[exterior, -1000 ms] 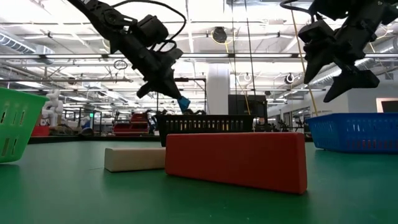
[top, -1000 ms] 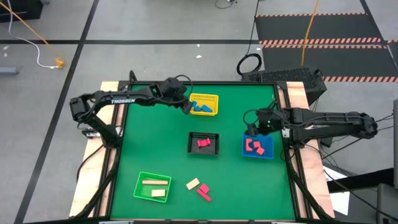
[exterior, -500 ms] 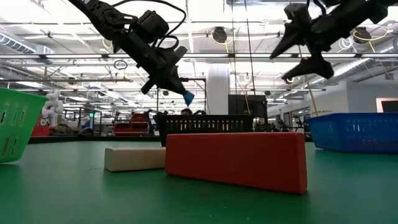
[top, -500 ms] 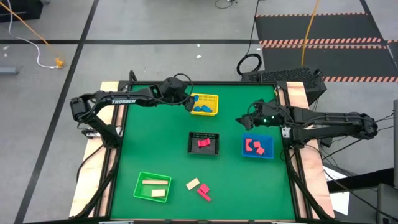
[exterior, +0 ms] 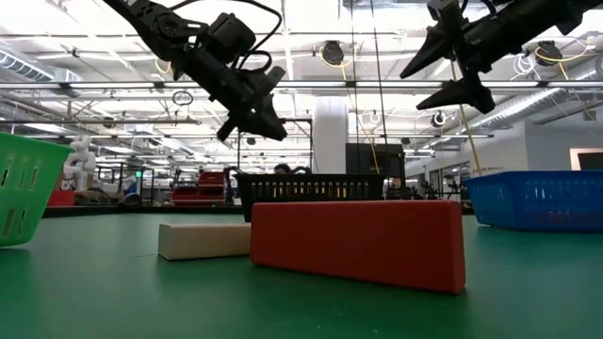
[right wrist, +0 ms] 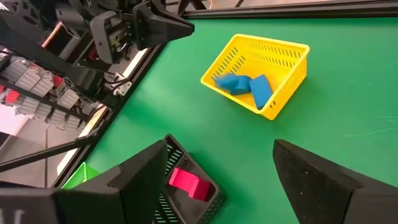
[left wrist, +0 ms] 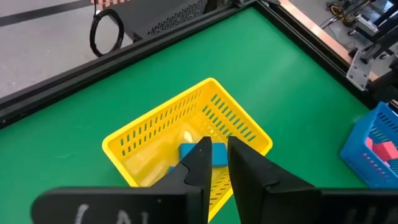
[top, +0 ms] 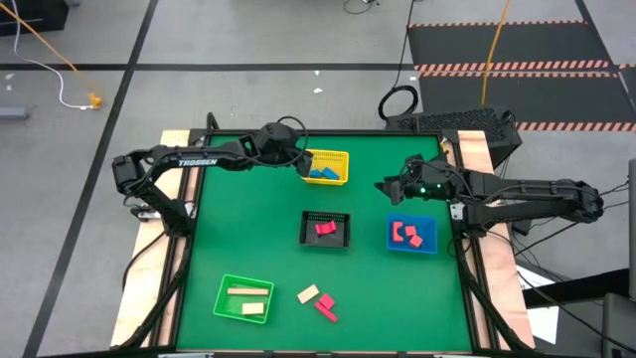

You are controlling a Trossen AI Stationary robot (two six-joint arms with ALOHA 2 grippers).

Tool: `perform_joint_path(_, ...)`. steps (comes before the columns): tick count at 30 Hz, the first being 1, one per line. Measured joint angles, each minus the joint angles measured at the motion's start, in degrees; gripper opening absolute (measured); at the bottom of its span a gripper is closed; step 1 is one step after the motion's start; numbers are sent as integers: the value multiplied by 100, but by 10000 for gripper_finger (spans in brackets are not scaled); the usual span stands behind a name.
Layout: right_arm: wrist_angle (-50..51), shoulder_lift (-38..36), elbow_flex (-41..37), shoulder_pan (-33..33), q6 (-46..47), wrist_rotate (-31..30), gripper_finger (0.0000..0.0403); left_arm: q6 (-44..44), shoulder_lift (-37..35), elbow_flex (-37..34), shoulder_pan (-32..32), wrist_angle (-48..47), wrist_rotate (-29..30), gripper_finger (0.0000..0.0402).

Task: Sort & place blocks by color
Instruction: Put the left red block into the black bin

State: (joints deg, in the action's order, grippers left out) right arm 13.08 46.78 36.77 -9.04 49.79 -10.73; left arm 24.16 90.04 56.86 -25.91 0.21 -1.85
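Note:
My left gripper (top: 304, 166) hangs over the near-left edge of the yellow basket (top: 327, 166), its fingers slightly apart (left wrist: 217, 144) and holding nothing. Blue blocks (right wrist: 234, 83) lie in that basket, one right below the fingers (left wrist: 186, 151). My right gripper (top: 383, 187) is partly open (exterior: 415, 89), raised over bare table between the yellow basket and the blue basket (top: 411, 235), which holds red blocks (top: 405, 234). A pink block (top: 325, 229) lies in the black basket (top: 326, 215). A tan block (top: 308, 293) and a red block (top: 325, 307) lie loose on the table.
The green basket (top: 243, 298) at the near left holds tan blocks (top: 248, 291). In the low view the red block (exterior: 358, 243) and the tan block (exterior: 203, 240) stand close to the camera. Bare green table (top: 248, 229) lies between the baskets.
The blue block that was at my left gripper's fingertips is gone from them and now lies in the yellow basket; that gripper has risen slightly. My right gripper has risen from over the blue basket, moved toward the far left and tipped closer to level, staying open.

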Motion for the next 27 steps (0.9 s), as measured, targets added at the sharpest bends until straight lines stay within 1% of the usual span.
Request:
perform_joint_path(6,0,0,-2,9,15,36,281,37,0,0,20,2,-5,72)
perform_joint_path(8,0,2,-2,50,151,36,281,56,-11,0,22,0,-212,79)
perform_joint_path(9,0,4,-2,89,244,33,281,123,-45,0,22,-7,-430,82)
perform_joint_path(11,-28,52,-2,198,422,31,281,266,-99,0,22,66,-1140,85)
perform_joint_path(13,-176,151,-4,354,495,30,281,366,-124,2,22,186,-2076,85)
perform_joint_path(15,-570,315,-4,575,501,27,281,548,-192,-4,60,129,-2935,86)
perform_joint_path(16,-833,417,-4,693,484,25,281,632,-211,-1,115,178,-3243,86)
perform_joint_path(18,-1387,685,-4,937,398,16,281,716,-252,5,262,148,-3628,86)
perform_joint_path(20,-1999,999,-2,1172,291,10,281,750,-399,-15,421,-11,-3743,86)
perform_joint_path(22,-2439,1309,-2,1367,239,12,281,748,-494,20,605,133,-3740,85)
perform_joint_path(24,-2623,1608,-2,1527,316,20,281,794,-736,-14,722,-187,-3713,86)
perform_joint_path(27,-2621,1978,-4,1720,678,25,281,813,-1063,10,965,-205,-3558,85)
